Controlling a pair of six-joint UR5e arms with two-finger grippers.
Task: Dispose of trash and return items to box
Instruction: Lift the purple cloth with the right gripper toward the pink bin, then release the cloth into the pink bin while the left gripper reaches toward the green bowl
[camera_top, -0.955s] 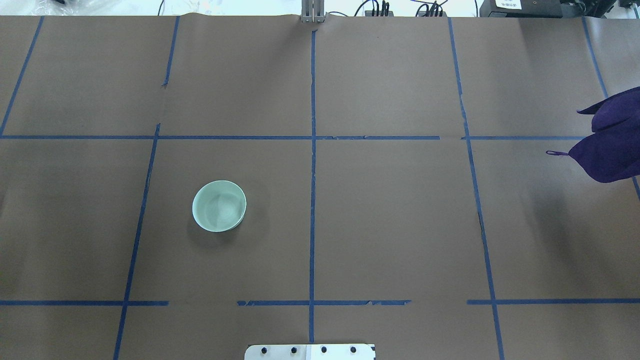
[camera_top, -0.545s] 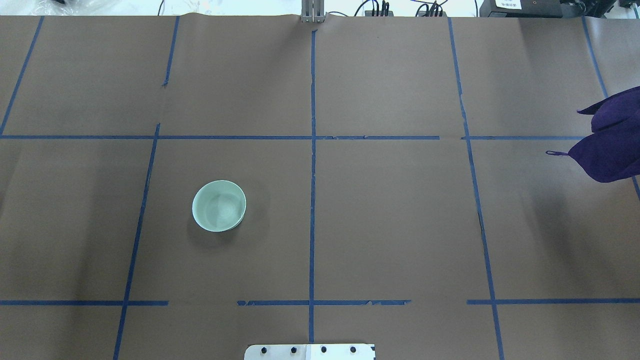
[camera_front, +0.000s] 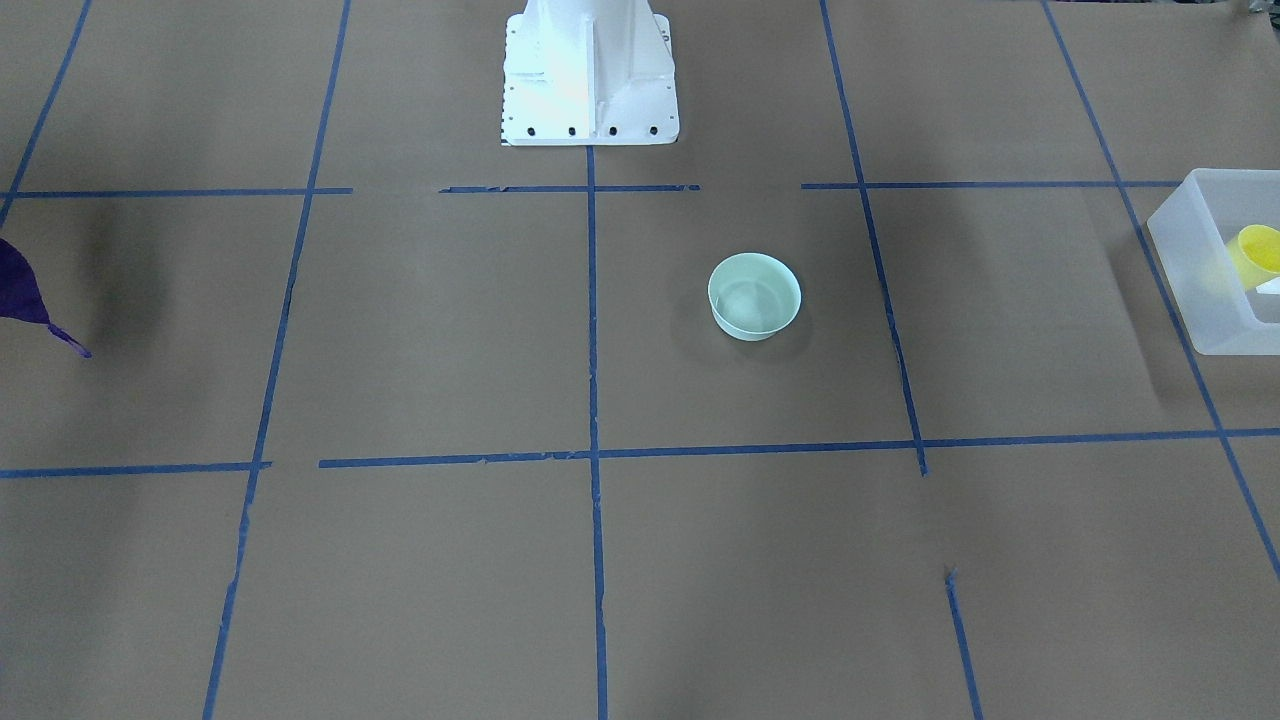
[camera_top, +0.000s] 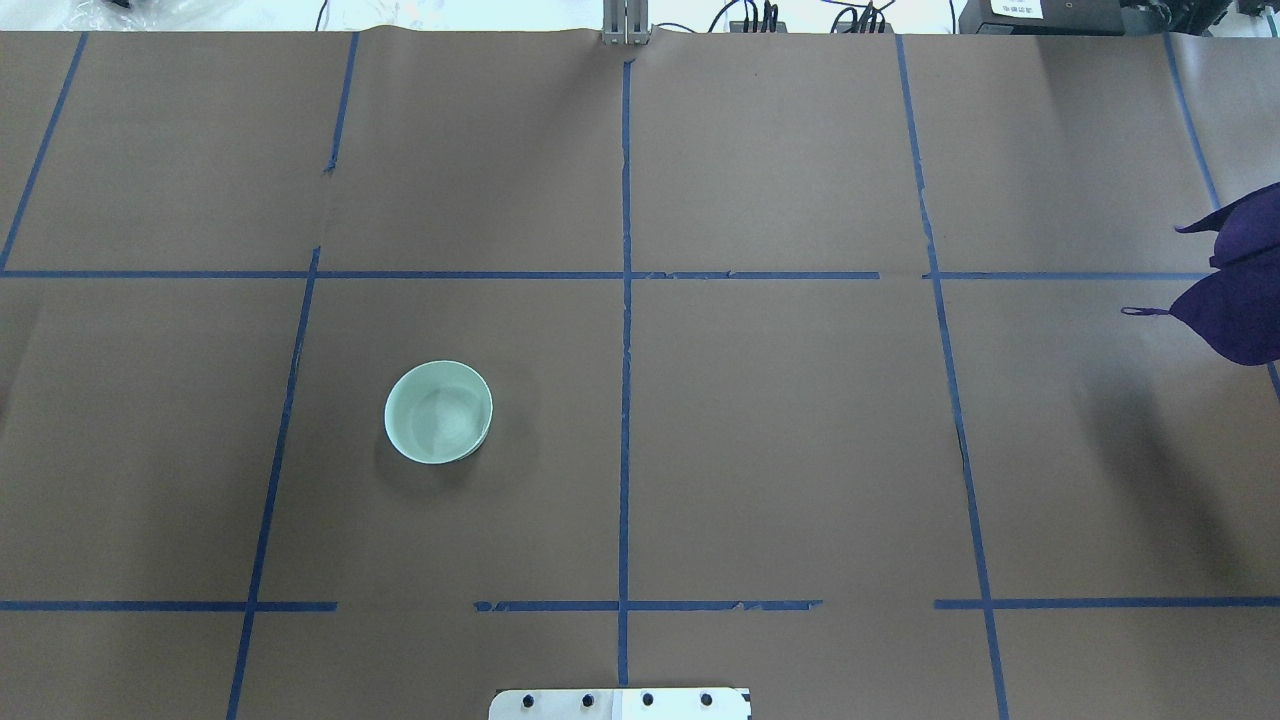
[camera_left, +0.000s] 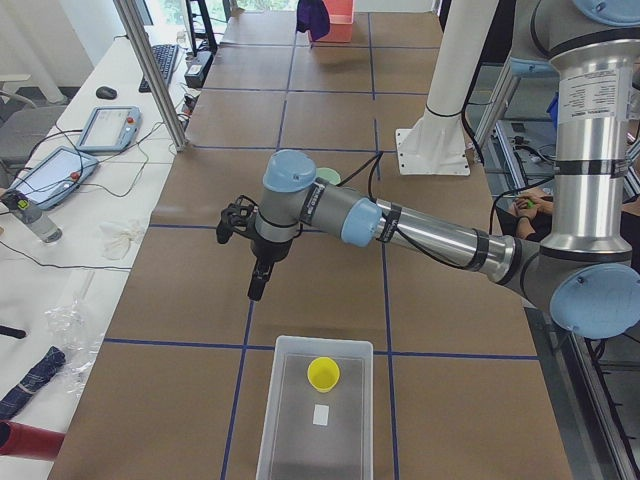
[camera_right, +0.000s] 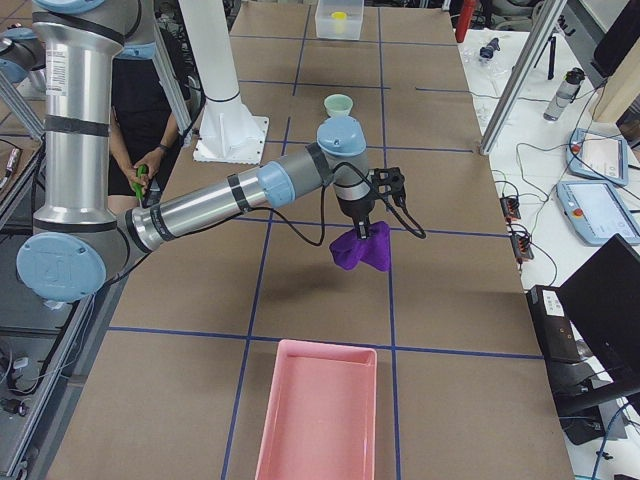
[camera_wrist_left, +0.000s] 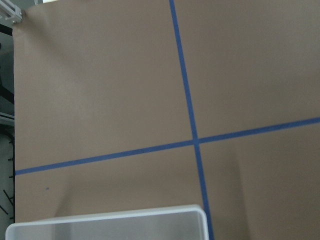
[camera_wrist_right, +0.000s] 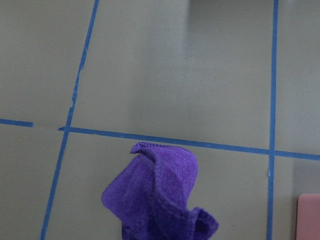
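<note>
The right gripper (camera_right: 359, 226) has its tips buried in a purple cloth (camera_right: 362, 250), those jaws nearly shut on it. The left gripper (camera_left: 257, 290) is too small at mid-frame, so can't tell how its jaws stand. The box (camera_left: 300, 430) is cut off at the bottom edge, yellow cup (camera_left: 323, 374) inside. The mint bowl (camera_top: 438, 412) sits alone lower left on the brown-papered worktop (camera_top: 800, 450), loads of room around it.

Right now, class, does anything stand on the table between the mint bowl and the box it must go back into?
Nothing visible does. Between the bowl and the box lies only bare brown paper with blue tape lines. The left claw hangs in the air by the box, touching neither.
</note>
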